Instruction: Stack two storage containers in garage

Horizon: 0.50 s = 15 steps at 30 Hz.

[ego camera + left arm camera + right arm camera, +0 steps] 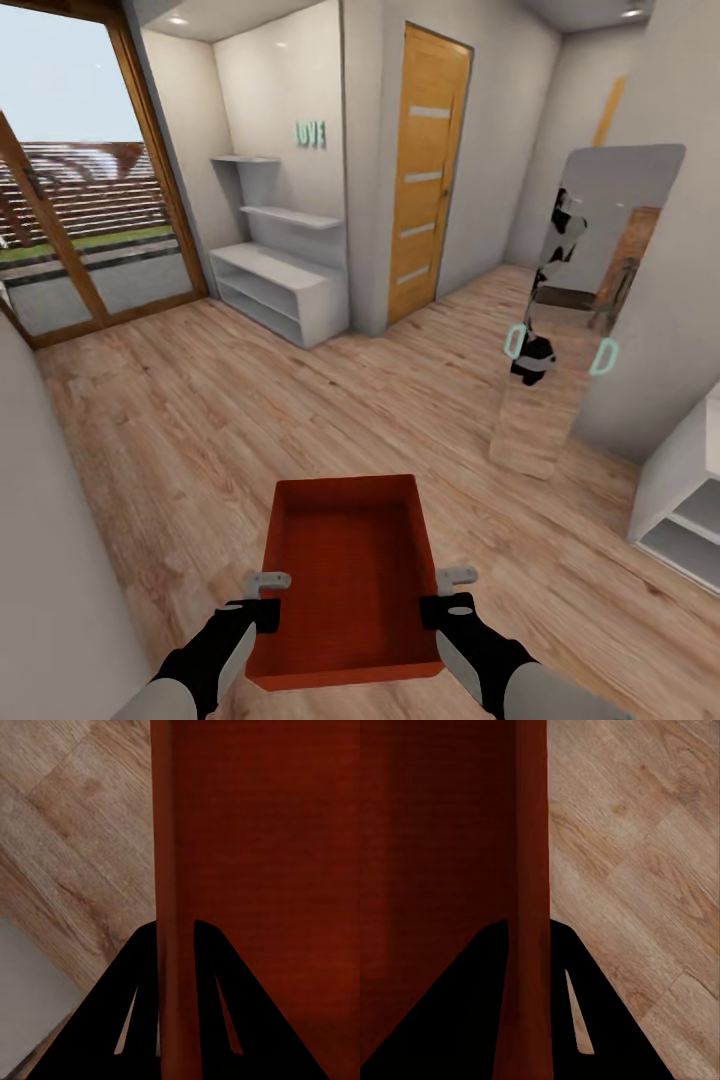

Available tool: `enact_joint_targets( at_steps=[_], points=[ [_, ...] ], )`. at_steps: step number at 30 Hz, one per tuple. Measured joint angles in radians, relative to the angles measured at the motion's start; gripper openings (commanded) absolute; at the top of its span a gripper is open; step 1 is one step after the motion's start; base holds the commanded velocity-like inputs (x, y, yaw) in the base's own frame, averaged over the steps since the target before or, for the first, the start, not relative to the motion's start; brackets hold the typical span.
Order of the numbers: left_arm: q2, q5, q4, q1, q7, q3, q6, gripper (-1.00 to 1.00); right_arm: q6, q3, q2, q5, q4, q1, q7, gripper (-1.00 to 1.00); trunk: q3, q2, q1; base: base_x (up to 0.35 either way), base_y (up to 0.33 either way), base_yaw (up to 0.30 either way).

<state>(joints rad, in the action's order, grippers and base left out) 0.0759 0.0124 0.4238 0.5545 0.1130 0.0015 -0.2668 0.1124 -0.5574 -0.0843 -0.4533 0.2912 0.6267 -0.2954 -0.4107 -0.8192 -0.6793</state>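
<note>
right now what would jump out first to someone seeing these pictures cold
The orange-red storage container, held low in front between the left hand and right hand, each clamped over a side wall. Beyond it, a leaning mirror on the right reflects the robot, and an orange wooden door stands ahead.

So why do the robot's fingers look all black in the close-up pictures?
In the left wrist view the left end effector is an unlit silhouette against the storage container, its wall between the fingers. The right wrist view shows the right end effector as dark. The head view is brighter, with daylight through the glass door and ceiling spotlights.
</note>
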Motion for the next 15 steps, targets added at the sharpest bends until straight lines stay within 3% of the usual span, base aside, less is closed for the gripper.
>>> enact_joint_targets(
  at_steps=[15],
  points=[
    [0.000, 0.000, 0.000, 0.000, 0.000, 0.000, 0.000, -1.00, 0.000, 0.000, 0.000, 0.000, -0.001, 0.000, 0.000, -1.00, 0.000, 0.000, 0.000, 0.323, 0.000, 0.002]
  ],
)
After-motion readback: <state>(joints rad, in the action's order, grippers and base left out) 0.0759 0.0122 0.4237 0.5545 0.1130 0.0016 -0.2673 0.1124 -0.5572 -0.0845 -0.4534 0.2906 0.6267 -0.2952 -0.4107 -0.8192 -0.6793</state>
